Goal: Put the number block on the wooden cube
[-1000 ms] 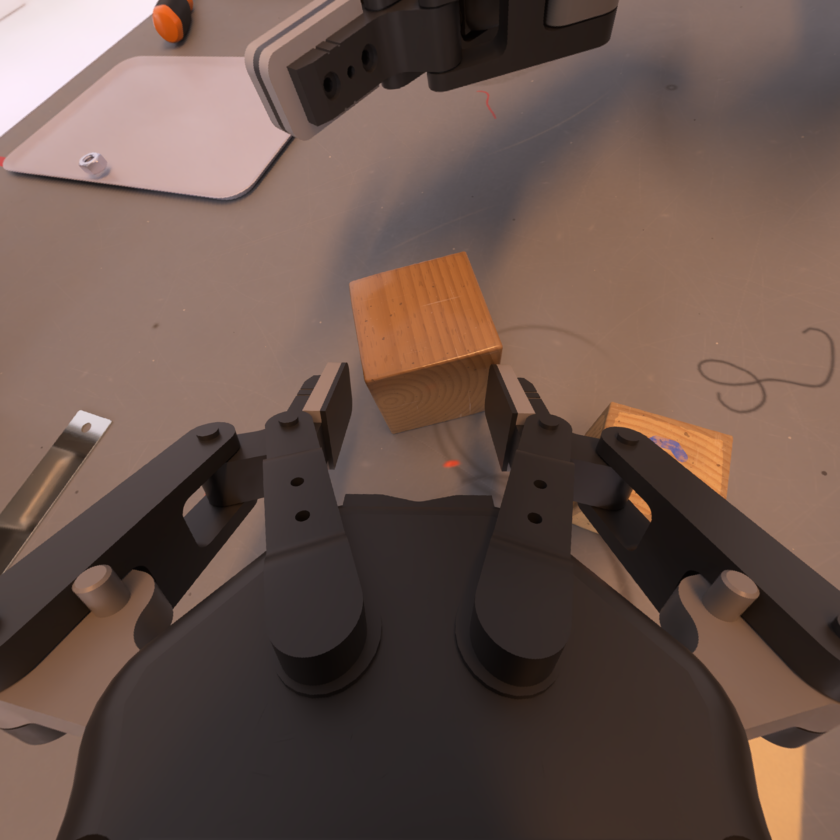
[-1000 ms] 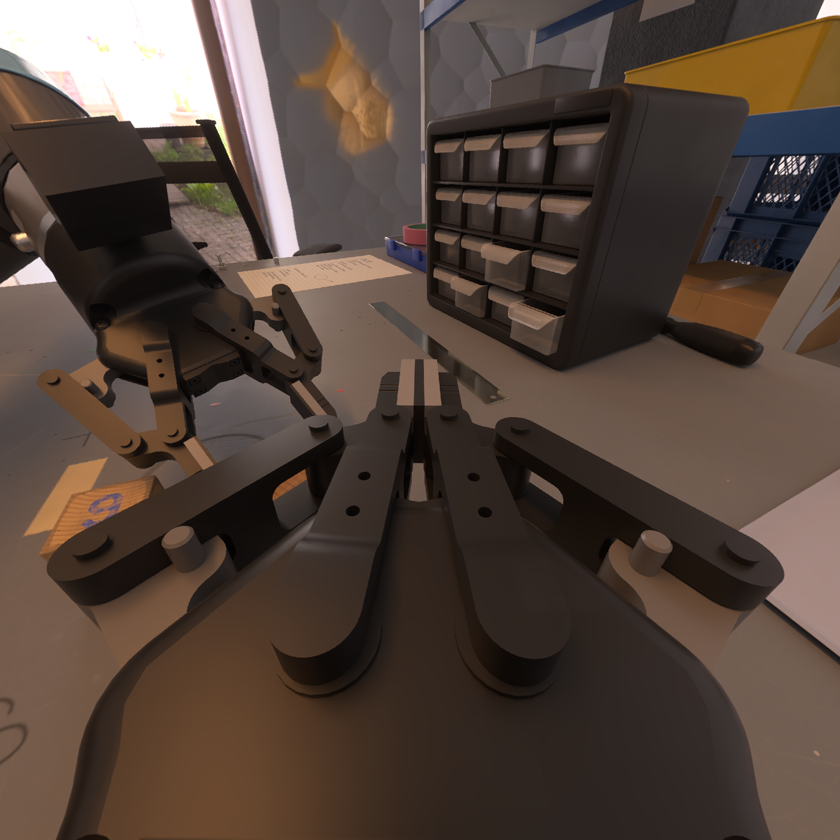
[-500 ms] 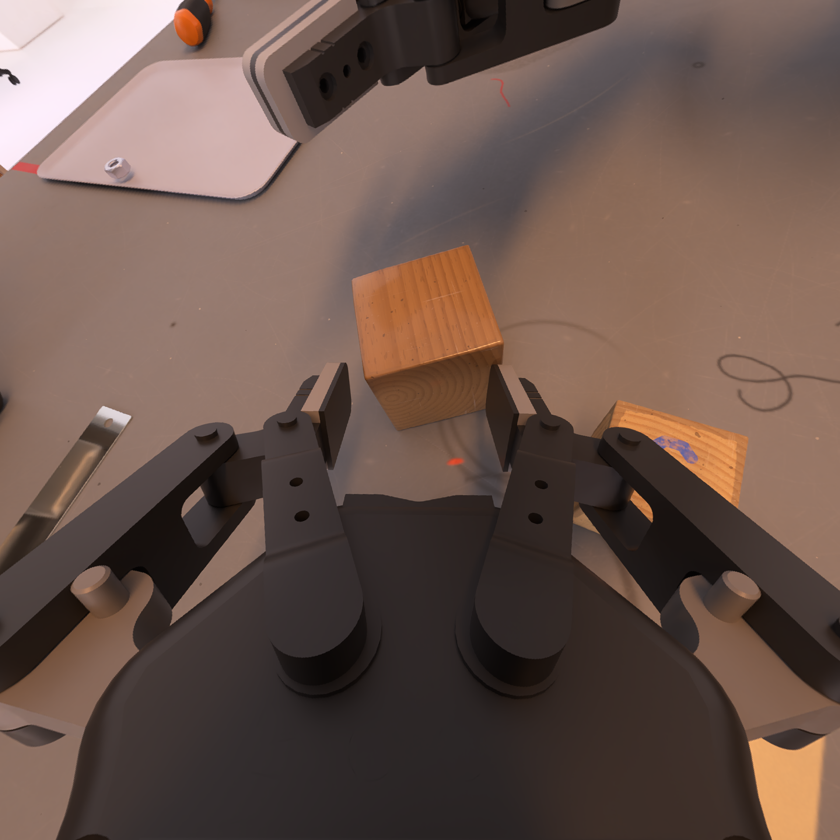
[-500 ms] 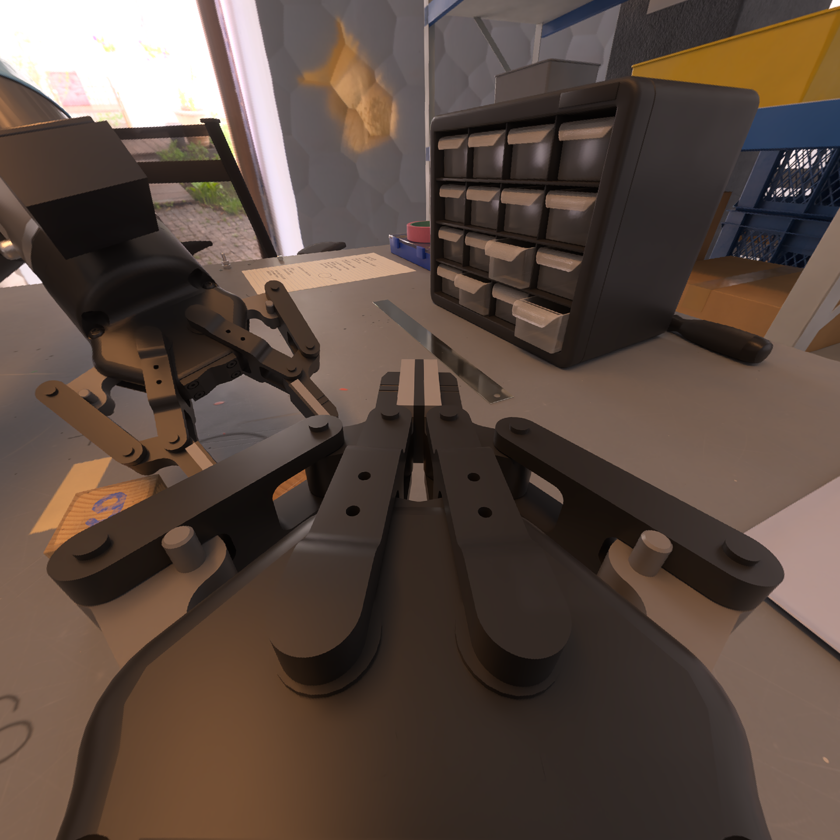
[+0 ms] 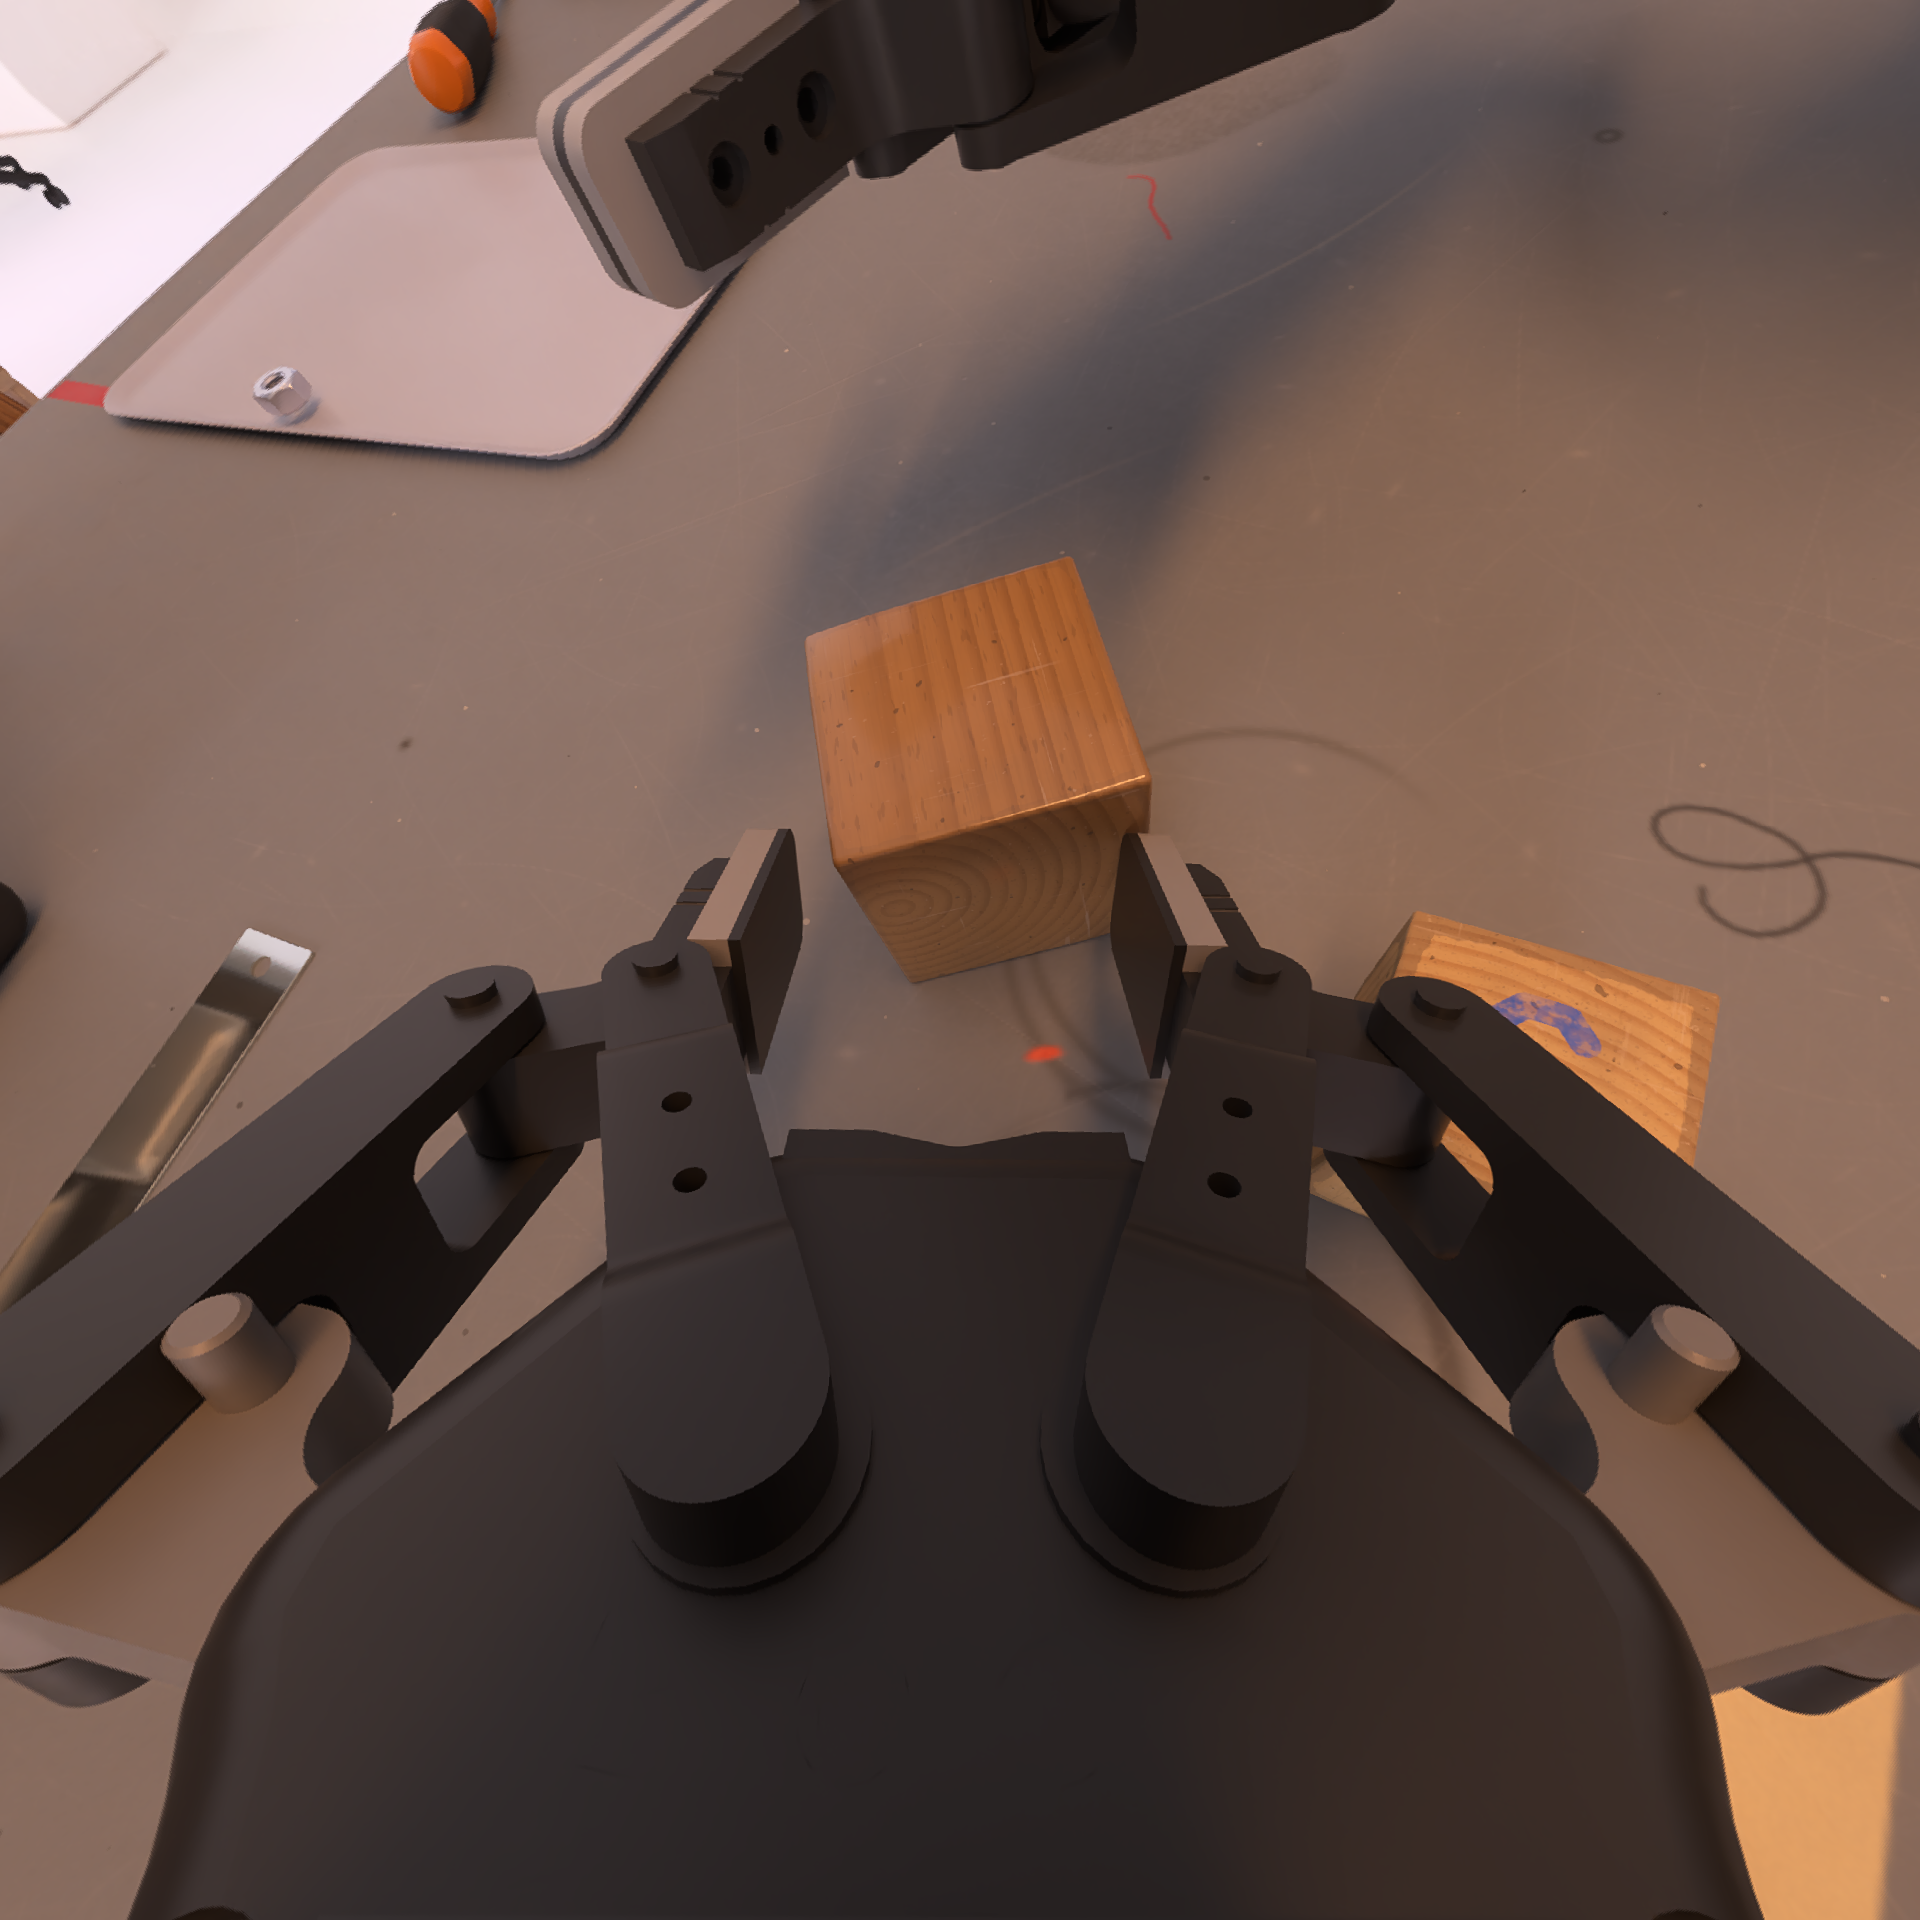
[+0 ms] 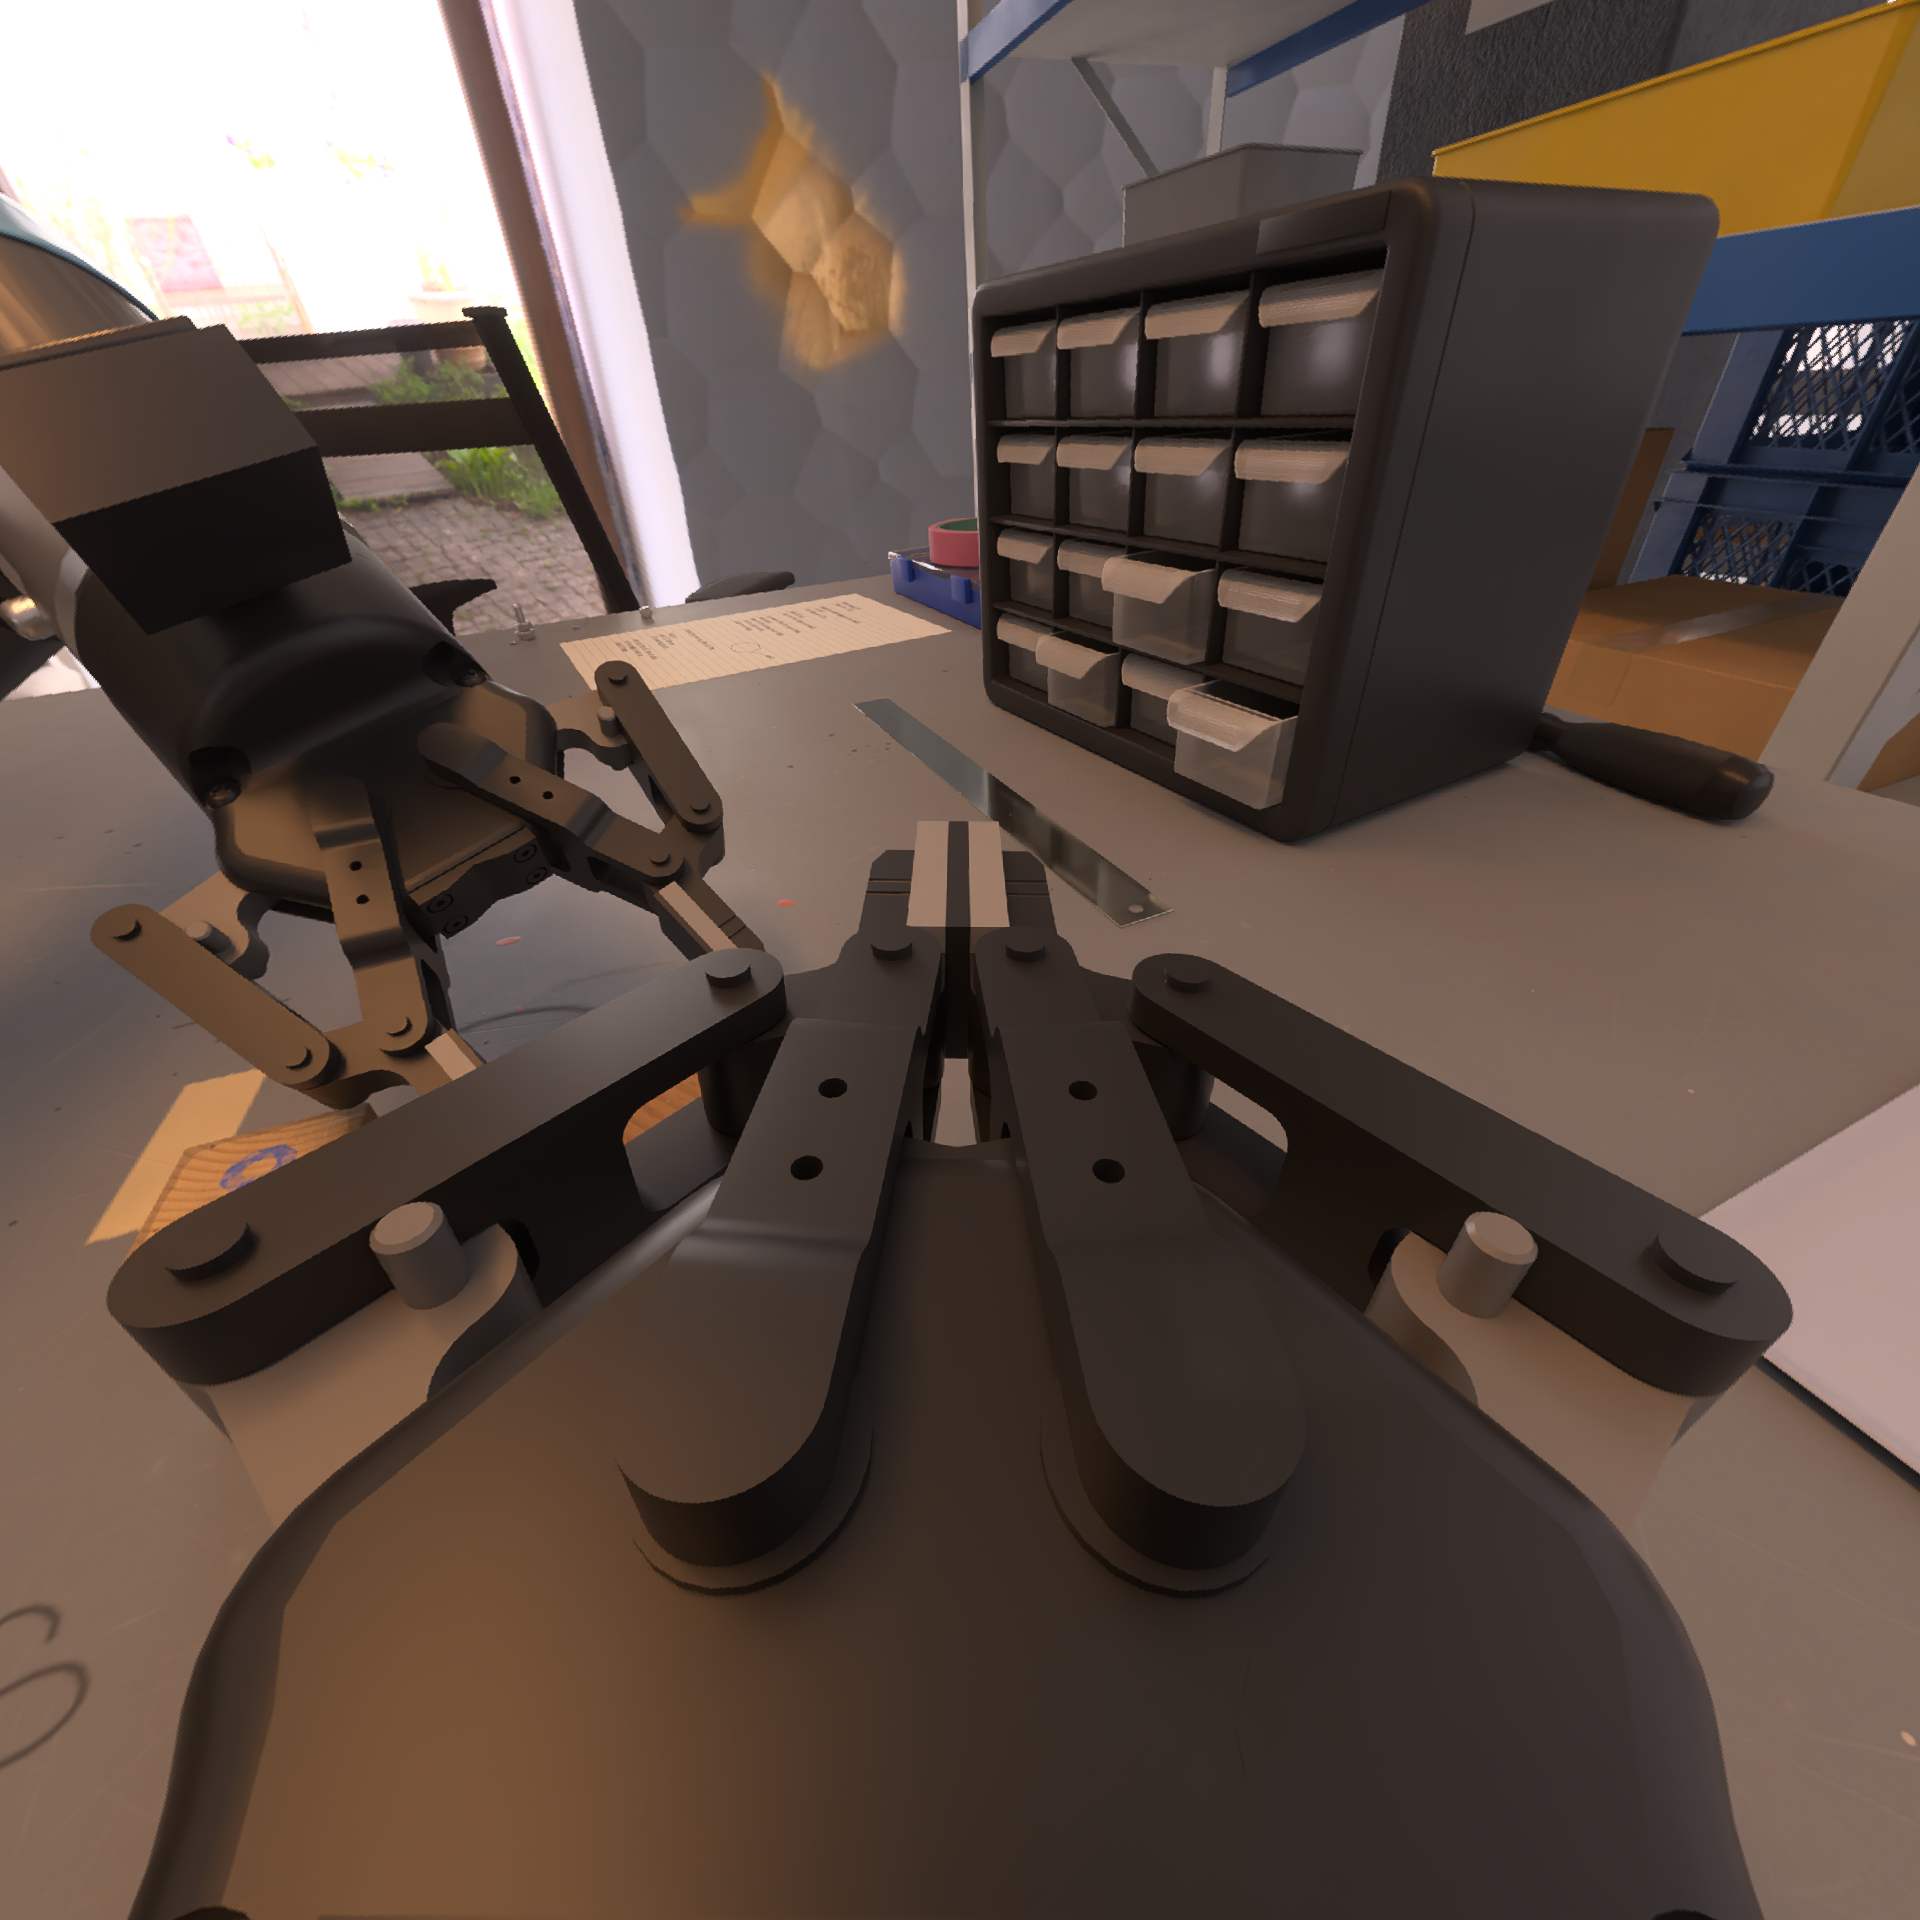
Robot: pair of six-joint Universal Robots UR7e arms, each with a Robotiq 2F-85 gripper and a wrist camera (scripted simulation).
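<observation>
A plain wooden cube (image 5: 971, 758) stands on the grey table just ahead of my left gripper (image 5: 956, 935), which is open and empty above the table, its fingers level with the cube's near face. The number block (image 5: 1558, 1049), light wood with a blue mark on top, lies to the right, partly hidden behind my right finger linkage. It also shows in the right wrist view (image 6: 244, 1169). My right gripper (image 6: 956, 873) is shut and empty; it hangs over the table at the top of the left wrist view (image 5: 665, 177).
A flat tray (image 5: 416, 312) with a metal nut (image 5: 278, 393) lies at the far left, an orange-handled tool (image 5: 447, 57) beyond it. A steel ruler (image 5: 177, 1091) lies at the left. A black drawer cabinet (image 6: 1299, 499) and a sheet of paper (image 6: 748, 634) stand ahead of the right gripper.
The left gripper has tilted and turned a little, so more of the table and tray show. Both grippers keep their state; the cube and block have not moved.
</observation>
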